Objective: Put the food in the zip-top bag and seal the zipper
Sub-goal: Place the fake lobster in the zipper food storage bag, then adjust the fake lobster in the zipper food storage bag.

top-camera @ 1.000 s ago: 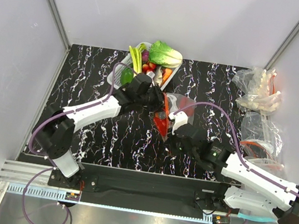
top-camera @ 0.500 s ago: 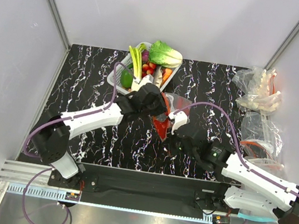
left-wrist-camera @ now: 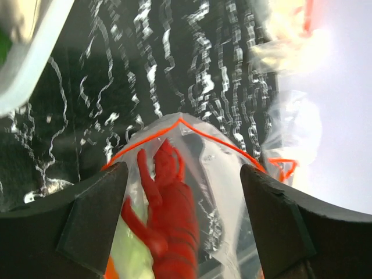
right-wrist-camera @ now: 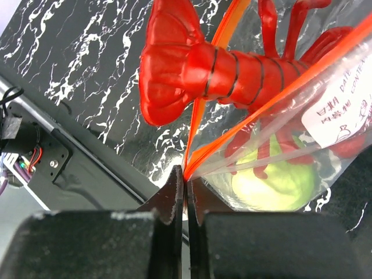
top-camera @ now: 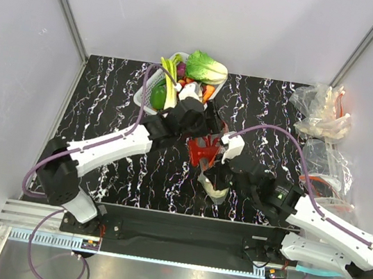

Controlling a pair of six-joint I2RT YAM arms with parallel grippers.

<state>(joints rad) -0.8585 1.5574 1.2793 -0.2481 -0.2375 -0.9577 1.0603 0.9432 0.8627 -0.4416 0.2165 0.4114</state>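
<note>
The near corner of the zipper [right-wrist-camera: 290, 83] is pinched between the fully closed jaws of the right gripper [right-wrist-camera: 186, 180]. This is judged to anchor the zip-top bag [left-wrist-camera: 226, 186] and keep its mouth drawn taut near the middle of the table [top-camera: 108, 100].

The cabbage [right-wrist-camera: 270, 183] is seen low in the bag, beside the white label [right-wrist-camera: 343, 110]. The lobster [right-wrist-camera: 215, 67] is only partly lodged. Its claws and legs are inside, while its tail fan appears to jut out past the orange strip (towards the near edge).

The left gripper [left-wrist-camera: 183, 216] is poised at the far side of the gaping mouth, its fingers spread wide and nothing grasped between them.

The filling is judged almost done. The tail would have to be pushed fully in before the strip could be pressed shut, or the seal would be blocked.
</note>
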